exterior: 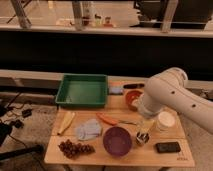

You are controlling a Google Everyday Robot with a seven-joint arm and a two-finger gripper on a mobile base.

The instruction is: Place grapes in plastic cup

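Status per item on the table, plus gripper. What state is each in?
Grapes: lying on table, front-left, not held.
Cup: upright, right side, no grapes seen in it.
Purple bowl: upright, empty.
Green tray: empty.
Red bowl: upright, partly hidden by arm.
Gripper: high between purple bowl and cup, away from grapes.

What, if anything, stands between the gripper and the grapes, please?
The purple bowl sits between the gripper, high above the table at the right of the view, and the grapes at the front left. The arm would likely need to pass over it.
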